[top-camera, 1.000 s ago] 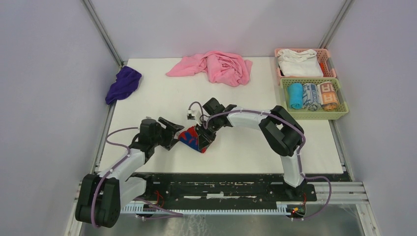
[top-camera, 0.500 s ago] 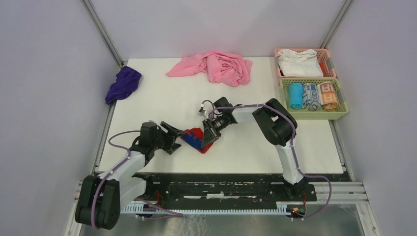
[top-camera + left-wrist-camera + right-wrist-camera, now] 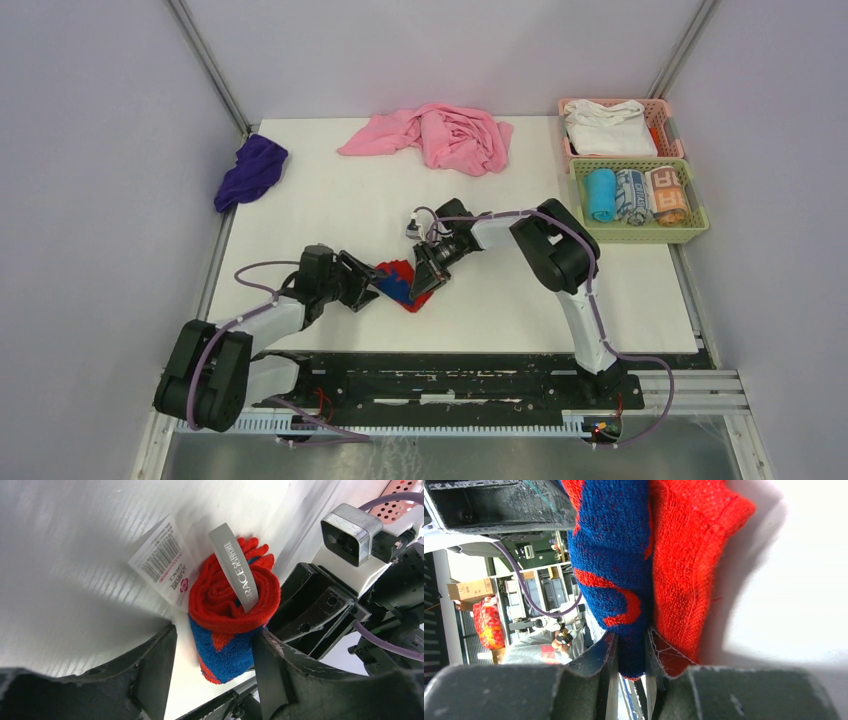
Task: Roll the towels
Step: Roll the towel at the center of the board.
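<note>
ROLL IN HAND: The red towel (image 3: 230, 610) lies coiled on the counter (image 3: 500, 300), caught between the two tools. The right tool (image 3: 631, 640) is pressed together on a fold of the roll's outer layer, pinching the cloth between its fingertips, apparently so the coil cannot spring loose. The left tool (image 3: 212, 640) faces it from the opposite side, its fingers spread with the near end of the roll sitting between them. Whether either finger touches the cloth cannot be told. That straddle looks like a set-up to take the roll over or to snug it tighter.

The towel is thick looped terry, red with blue patches, wound in a loose spiral whose open end faces the left tool. A stiff white barcoded tag (image 3: 165, 565) juts from the roll's far side, beyond the left tool's fingertips. A grey woven loop (image 3: 235, 565) with lettering arches over the spiral.

The purple towel (image 3: 250, 170) sits crumpled and unrolled, well beyond the left tool, at the counter's edge.
</note>
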### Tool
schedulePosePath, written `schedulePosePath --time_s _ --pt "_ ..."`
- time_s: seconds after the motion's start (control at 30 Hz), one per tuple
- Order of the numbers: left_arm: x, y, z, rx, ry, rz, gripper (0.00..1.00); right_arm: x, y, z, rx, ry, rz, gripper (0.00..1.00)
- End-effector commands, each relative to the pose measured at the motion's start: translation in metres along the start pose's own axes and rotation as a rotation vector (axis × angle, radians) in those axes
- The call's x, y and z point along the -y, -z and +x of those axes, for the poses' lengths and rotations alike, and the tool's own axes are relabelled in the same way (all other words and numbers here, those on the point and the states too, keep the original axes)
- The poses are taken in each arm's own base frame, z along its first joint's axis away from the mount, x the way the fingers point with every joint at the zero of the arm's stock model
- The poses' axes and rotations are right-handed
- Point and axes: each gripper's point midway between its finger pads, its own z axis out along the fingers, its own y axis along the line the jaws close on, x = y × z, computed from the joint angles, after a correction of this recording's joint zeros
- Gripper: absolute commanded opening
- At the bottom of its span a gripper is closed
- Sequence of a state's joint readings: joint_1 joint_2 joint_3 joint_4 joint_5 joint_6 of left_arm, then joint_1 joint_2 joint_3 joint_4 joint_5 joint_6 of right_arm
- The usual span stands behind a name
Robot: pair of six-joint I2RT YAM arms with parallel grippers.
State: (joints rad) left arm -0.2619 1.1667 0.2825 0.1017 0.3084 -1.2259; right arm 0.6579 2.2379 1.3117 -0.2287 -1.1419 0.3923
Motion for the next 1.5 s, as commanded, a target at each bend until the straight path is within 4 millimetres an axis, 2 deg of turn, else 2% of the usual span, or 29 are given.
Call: schedulePosePath --time_s 0.0,0.13,0.3,0.37,0.53,0.6,0.73,0.83,0.93,1.1,1.3,1.47 --pt "0.010 -0.011 -0.010 0.047 -0.024 0.012 0.61 0.019 0.004 -0.006 0.037 0.037 0.146 0.19" --pt "-0.005 -0.019 -0.010 0.052 -0.025 -0.046 0.59 0.007 0.018 -0.014 0.079 0.138 0.235 0.32" --pt "-0.017 -0.023 -0.011 0.060 -0.026 -0.108 0.59 -0.008 0.039 -0.022 0.142 0.284 0.428 0.54" --pt "-0.020 -0.024 -0.011 0.065 -0.032 -0.129 0.59 -0.013 0.049 -0.026 0.179 0.354 0.530 0.60" --pt "-0.020 -0.026 -0.012 0.069 -0.058 -0.156 0.59 -0.034 0.073 -0.036 0.263 0.550 0.785 0.64" --pt "-0.020 -0.026 -0.011 0.069 -0.066 -0.164 0.59 -0.046 0.074 -0.038 0.272 0.644 0.863 0.65" --pt "-0.020 -0.026 -0.012 0.075 -0.078 -0.176 0.60 -0.065 0.057 -0.039 0.262 0.793 0.940 0.67" --pt "-0.019 -0.027 -0.011 0.076 -0.093 -0.187 0.61 -0.068 0.042 -0.041 0.257 0.837 0.968 0.67" --pt "-0.019 -0.027 -0.010 0.075 -0.100 -0.192 0.62 -0.062 0.030 -0.044 0.228 0.862 1.011 0.70" --pt "-0.018 -0.030 -0.008 0.068 -0.105 -0.198 0.63 -0.042 0.014 -0.042 0.168 0.887 1.065 0.71" --pt "-0.009 -0.030 -0.009 0.067 -0.112 -0.177 0.67 -0.003 0.012 -0.028 0.070 0.832 1.137 0.67" --pt "0.004 -0.027 -0.010 0.073 -0.108 -0.140 0.73 0.025 0.018 -0.009 -0.011 0.741 1.165 0.58"
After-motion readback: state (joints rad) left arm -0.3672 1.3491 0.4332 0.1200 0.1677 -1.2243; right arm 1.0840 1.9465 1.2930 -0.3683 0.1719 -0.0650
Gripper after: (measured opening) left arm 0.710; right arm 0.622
